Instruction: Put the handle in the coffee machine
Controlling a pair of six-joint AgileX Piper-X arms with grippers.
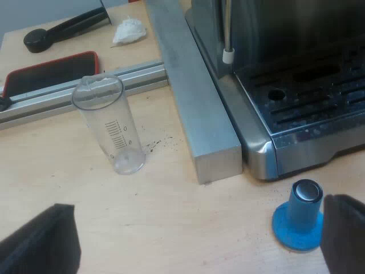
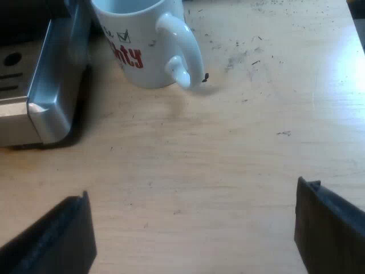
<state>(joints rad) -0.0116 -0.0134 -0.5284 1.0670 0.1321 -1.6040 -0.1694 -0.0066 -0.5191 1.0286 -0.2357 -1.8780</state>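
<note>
Left pincer (image 1: 199,228) hung low over the tabletop (image 1: 51,171), its fingers spread wide with nothing between them, apparently readied for a grasp not yet begun. Just beside one finger the blue tamper (image 1: 299,220) stood on its base, parked clear of the espresso machine (image 1: 302,97), whose drip-tray corner lay just beyond it. The right pincer (image 2: 191,222) was likewise wide and empty over bare wood, short of a white mug (image 2: 142,45) with red lettering that stood close by the machine's corner.

A steel bar (image 1: 194,97) lay along the machine's side, probably to keep it from shifting. The measuring glass (image 1: 108,123) stood on its base near the bar, not touching it. Farthest off, past an aluminium rail (image 1: 85,85), lay a dark object (image 1: 63,28). It was well apart from the machine, though what it was could not be made out.
</note>
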